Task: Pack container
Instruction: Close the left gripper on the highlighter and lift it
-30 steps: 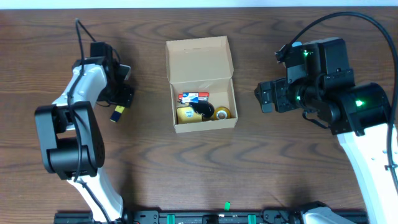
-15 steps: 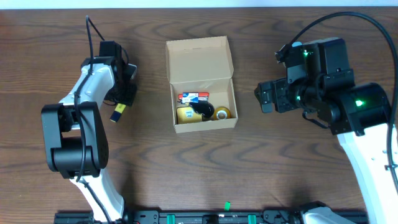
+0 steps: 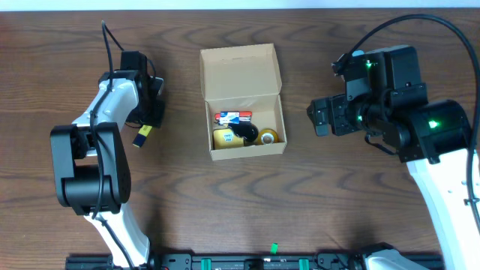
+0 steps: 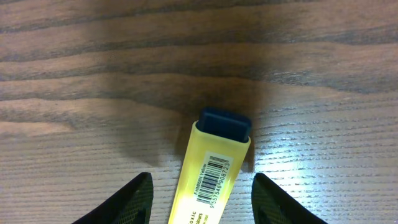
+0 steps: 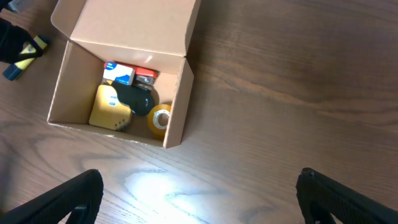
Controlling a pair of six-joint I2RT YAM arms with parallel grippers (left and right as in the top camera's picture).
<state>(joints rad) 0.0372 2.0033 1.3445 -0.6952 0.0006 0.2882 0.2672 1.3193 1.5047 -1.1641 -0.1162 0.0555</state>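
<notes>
Left wrist view: left gripper [image 4: 202, 204] half open and closing, one finger on each side of a yellow marker [image 4: 208, 174], not touching it. Dark cap pointing away, flat on the wooden table [image 4: 93, 74].

Right wrist view: right gripper [image 5: 199, 205] likewise parted, holding nothing. Beyond it the container [image 5: 130, 25], mid-table between the arms, flap raised. Inside: yellow item [image 5: 109, 107], black item [image 5: 135, 98], perhaps a tape roll [image 5: 160, 118], red-and-blue packet [image 5: 121, 71] at the rear.

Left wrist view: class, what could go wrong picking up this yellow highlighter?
The left gripper straddles the yellow highlighter askew, fingers open; closing may spin or roll it away. The cardboard box already looks crowded; the highlighter might not lie flat under the lid.
</notes>
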